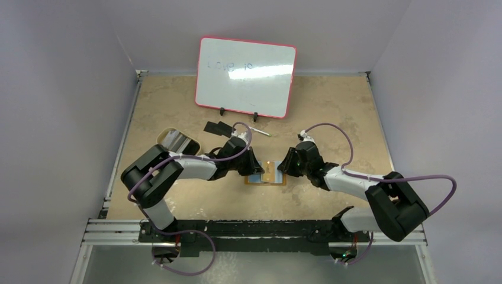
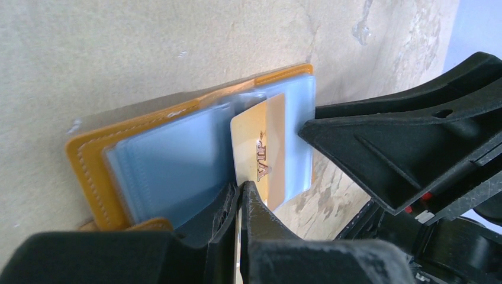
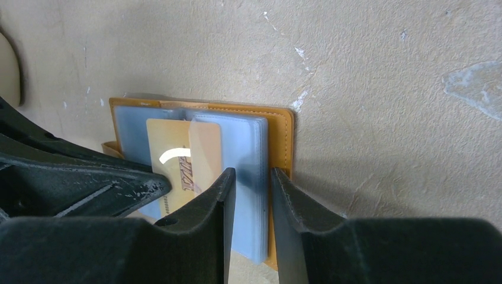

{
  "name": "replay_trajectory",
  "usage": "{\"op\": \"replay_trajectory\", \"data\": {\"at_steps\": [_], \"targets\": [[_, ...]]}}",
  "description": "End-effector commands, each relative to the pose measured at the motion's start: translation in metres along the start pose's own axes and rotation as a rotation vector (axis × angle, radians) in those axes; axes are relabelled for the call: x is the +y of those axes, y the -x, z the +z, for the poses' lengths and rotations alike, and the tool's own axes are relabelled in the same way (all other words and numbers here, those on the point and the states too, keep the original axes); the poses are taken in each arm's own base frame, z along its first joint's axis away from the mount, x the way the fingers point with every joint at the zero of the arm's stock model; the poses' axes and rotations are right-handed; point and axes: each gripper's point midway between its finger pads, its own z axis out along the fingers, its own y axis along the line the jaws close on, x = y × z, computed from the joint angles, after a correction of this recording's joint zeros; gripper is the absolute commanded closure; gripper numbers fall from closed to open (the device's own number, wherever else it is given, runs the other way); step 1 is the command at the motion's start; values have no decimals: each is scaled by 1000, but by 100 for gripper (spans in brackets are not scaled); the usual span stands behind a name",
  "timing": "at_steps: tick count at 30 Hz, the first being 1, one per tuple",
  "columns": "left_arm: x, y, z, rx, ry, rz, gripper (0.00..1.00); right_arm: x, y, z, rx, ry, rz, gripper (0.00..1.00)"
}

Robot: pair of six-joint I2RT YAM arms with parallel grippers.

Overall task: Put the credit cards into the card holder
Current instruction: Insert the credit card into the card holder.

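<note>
The orange-tan card holder (image 1: 256,179) lies open on the table with its bluish plastic sleeves (image 2: 171,160) up. My left gripper (image 2: 241,188) is shut on the near edge of an orange-yellow card (image 2: 260,148), whose far end sits among the sleeves. My right gripper (image 3: 251,174) has its jaws a narrow gap apart over the right edge of the sleeve stack (image 3: 254,148), one fingertip (image 2: 319,127) touching a sleeve. The same card (image 3: 174,148) shows in the right wrist view. Two black cards (image 1: 216,127) lie on the table behind the left arm.
An oval tan tin dish (image 1: 177,142) sits at the left. A slim pen (image 1: 258,132) lies in front of a pink-framed whiteboard (image 1: 245,77) standing at the back. The two grippers (image 1: 256,167) (image 1: 285,165) face each other closely over the holder.
</note>
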Motion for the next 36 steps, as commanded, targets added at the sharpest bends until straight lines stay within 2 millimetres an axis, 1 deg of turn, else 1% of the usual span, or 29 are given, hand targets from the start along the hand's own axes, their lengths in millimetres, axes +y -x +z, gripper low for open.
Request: {"op": "replay_trajectory", "data": {"at_steps": [1,5,6,7,10,12,16,19,22,25,32,36], "targets": [[-10,-8,11,13,-26,-14,100,-4,-9,-2,40,-22,15,69],[-21,-1,13,-16,-39,-11,100,-3,-9,-3,34,-15,38,69],[-24,0,13,-27,-41,-13,98,-3,-8,-3,32,-16,41,69],[-27,1,13,-33,-44,-13,96,-2,-8,-3,29,-16,43,69],[-27,3,12,-52,-32,-18,87,0,-4,-4,23,-12,44,68],[-28,8,7,-74,-21,-11,82,4,-4,-6,25,0,46,68],[-23,18,-3,-116,44,7,70,6,4,-15,3,-6,41,65],[-24,24,-8,-139,55,16,64,4,10,-24,-10,-33,21,63],[-29,26,-9,-149,42,13,62,4,15,-32,-34,-36,16,62],[-33,24,-6,-131,23,13,61,-1,14,-34,-41,-56,16,63],[-37,12,4,-85,0,21,61,-10,-1,-25,9,-71,23,71],[-34,5,8,-62,12,24,61,-14,-8,-19,30,-77,25,72]]}}
